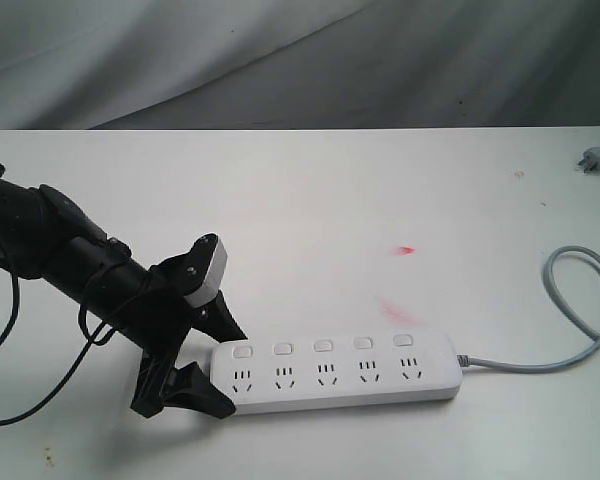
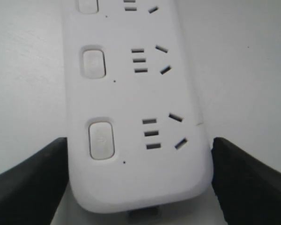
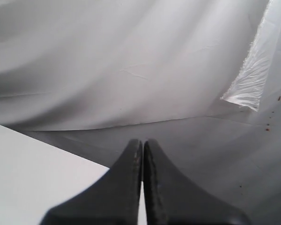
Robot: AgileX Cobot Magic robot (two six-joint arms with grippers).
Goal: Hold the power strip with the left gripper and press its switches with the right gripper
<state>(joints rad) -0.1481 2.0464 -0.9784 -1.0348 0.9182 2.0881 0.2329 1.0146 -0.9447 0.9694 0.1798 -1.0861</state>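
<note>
Nearest you, the left pincer (image 1: 223, 372) straddles the left end of the power strip (image 1: 340, 392). One finger sits against each long edge, and in the wrist view both look pressed to the plastic, so I judge it clamped across the strip's width. The strip lies flat on the table (image 1: 330, 200), and its long axis runs away from that pincer toward the right side of the exterior view. Along its far edge the five switches (image 1: 323, 345) stand in a row, one behind each socket, none covered by the fingers. From the right end the grey cord (image 1: 580, 320) loops back toward the far right corner, where a small plug (image 1: 597, 160) lies well apart from the strip. Your right pincer (image 3: 143, 143) has its fingers together. It does not show in the exterior view, and its own camera looks past a table edge at the grey cloth (image 3: 131, 70), with no strip in sight. So it is well away from the switches. It probably has to come in from the right, which makes the switch at the cord end the nearest one.
</note>
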